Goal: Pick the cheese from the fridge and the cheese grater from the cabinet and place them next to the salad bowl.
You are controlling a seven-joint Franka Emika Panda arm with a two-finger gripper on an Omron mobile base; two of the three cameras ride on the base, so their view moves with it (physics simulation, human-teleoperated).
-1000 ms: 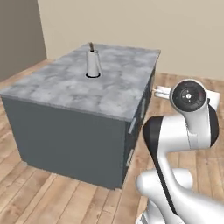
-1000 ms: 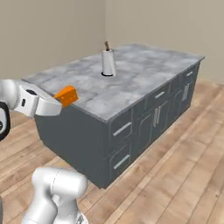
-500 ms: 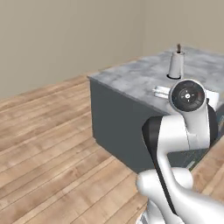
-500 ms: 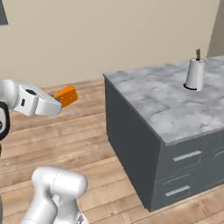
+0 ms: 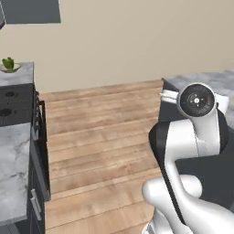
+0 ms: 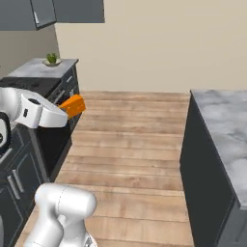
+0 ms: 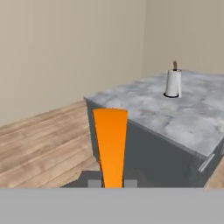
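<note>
My gripper [image 6: 72, 107] is shut on the cheese [image 6: 74, 105], an orange wedge held out in front of the arm. In the hand view the cheese [image 7: 111, 146] stands up between the fingertips of the gripper [image 7: 112, 183]. The salad bowl [image 6: 51, 60] with its green lump sits on a marble counter at the far left, also in the left base view as the salad bowl [image 5: 8, 64]. A dark grey-blue wall cabinet [image 6: 43, 12] hangs above it, the same cabinet [image 5: 32, 11] at the top left. The grater and the fridge are out of view.
A black stove [image 5: 11, 103] and dark lower cabinets [image 6: 14, 178] run along the left. The marble-topped island [image 6: 219, 125] stands at the right; in the hand view it carries a white roll on a stand [image 7: 173, 83]. Wooden floor [image 6: 130, 144] lies open between them.
The whole picture has swung as the base turned: the island slid to the right and the counter with the salad bowl came in at the left. The cheese stays in the gripper.
</note>
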